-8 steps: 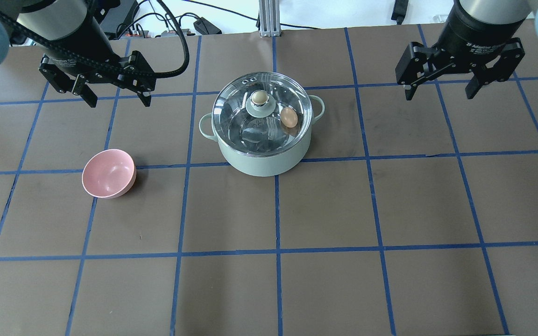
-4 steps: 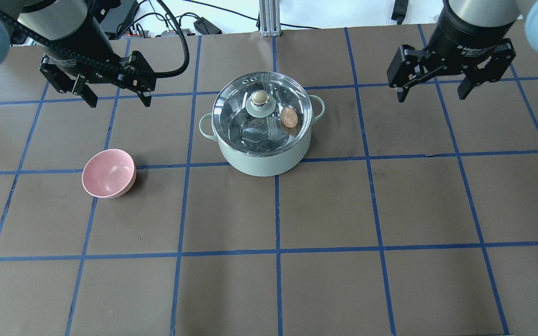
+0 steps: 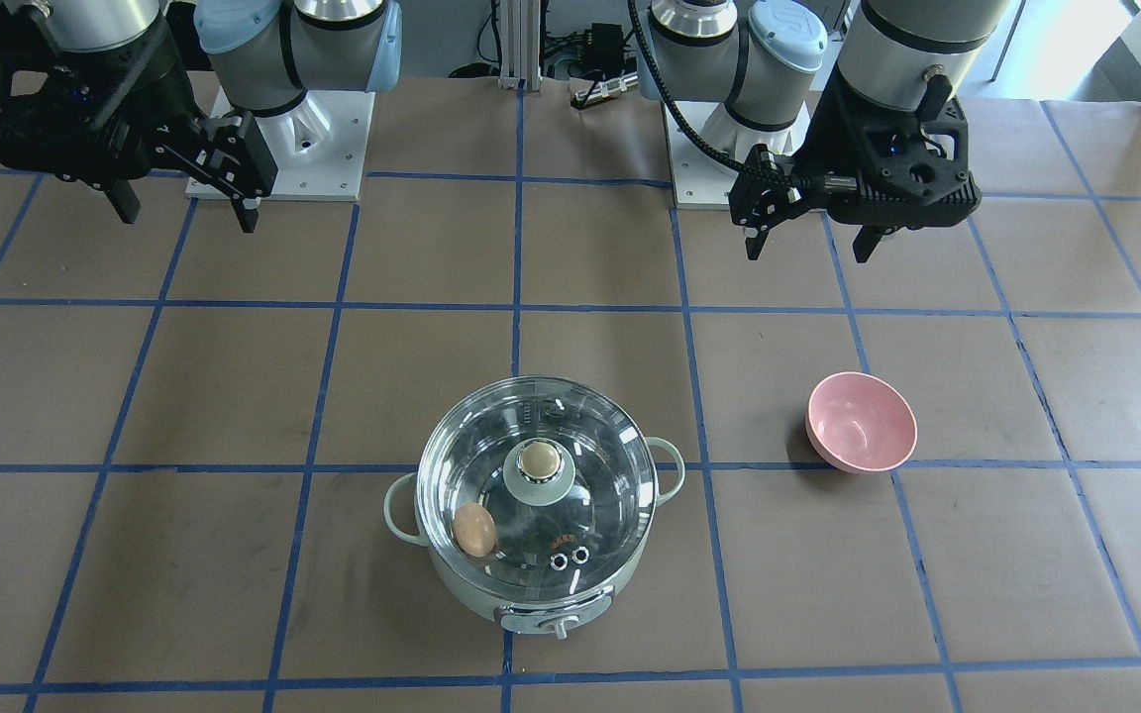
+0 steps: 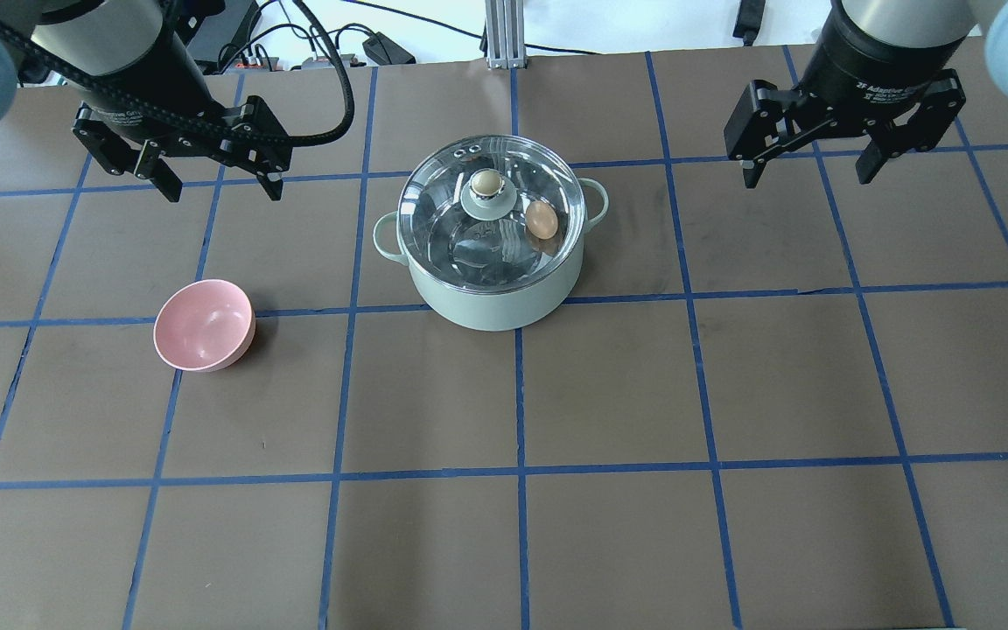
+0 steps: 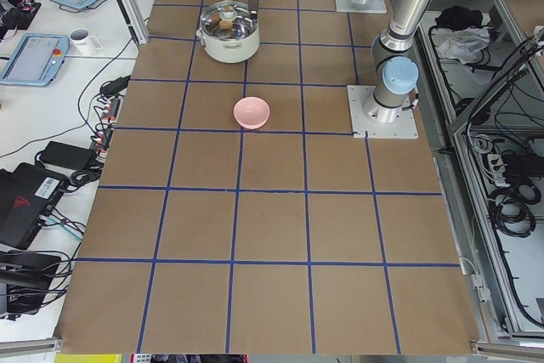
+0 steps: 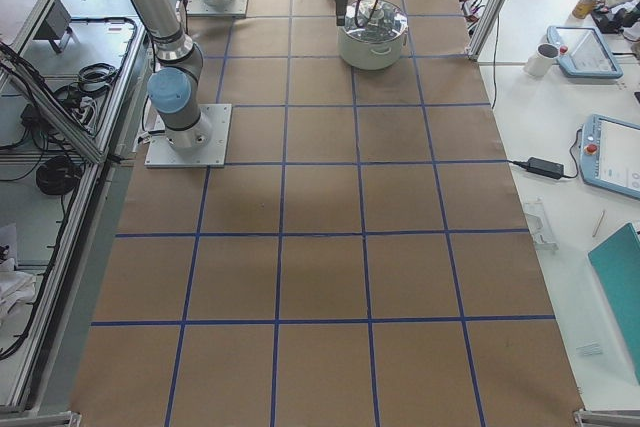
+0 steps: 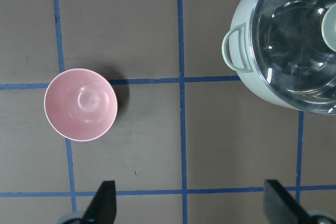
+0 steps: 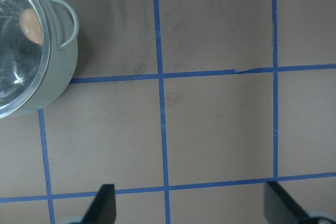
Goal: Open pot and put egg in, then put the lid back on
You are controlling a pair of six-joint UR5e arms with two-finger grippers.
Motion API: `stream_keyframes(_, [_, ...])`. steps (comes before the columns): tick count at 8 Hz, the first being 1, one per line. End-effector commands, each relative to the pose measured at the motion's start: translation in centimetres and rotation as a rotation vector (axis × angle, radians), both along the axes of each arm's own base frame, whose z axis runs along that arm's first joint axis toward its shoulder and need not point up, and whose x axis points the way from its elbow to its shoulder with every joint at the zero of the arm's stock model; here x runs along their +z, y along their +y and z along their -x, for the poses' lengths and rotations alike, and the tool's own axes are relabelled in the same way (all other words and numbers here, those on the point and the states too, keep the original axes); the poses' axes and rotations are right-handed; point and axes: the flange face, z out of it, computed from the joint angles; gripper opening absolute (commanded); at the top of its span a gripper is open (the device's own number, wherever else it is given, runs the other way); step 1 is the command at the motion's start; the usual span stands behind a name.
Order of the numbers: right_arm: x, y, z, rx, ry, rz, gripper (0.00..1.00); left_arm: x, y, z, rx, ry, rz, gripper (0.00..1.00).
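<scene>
Left end effector (image 4: 224,188): fingers spread wide, empty, above the tabletop (image 4: 609,394), well apart from the pot (image 4: 493,302).
Right end effector (image 4: 807,175): likewise wide open, holding nothing. Collar print reads "2F Adaptive"; the rest is unreadable.
Glass lid (image 4: 451,227) sits on the pot. Egg (image 4: 542,219) shows through the glass, inside, just beside the knob (image 4: 486,183).
Pink bowl (image 4: 204,325) stands apart from the pot, on the left arm's side.

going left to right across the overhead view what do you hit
pink bowl → pot → right hand; the left hand overlaps the bowl sideways, so it is left out
</scene>
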Motion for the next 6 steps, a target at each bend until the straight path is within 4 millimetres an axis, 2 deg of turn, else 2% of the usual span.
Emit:
stream_keyframes(1, [0.22,0.24,0.09,-0.001,0.001,0.001,1.00,0.02,0.04,0.07,-0.001,-0.001,0.000,1.00])
stream_keyframes(6, [-0.18,-0.07,0.08,-0.003,-0.001,-0.003,1.00,0.04,0.02,0.07,-0.001,-0.001,0.002,1.00])
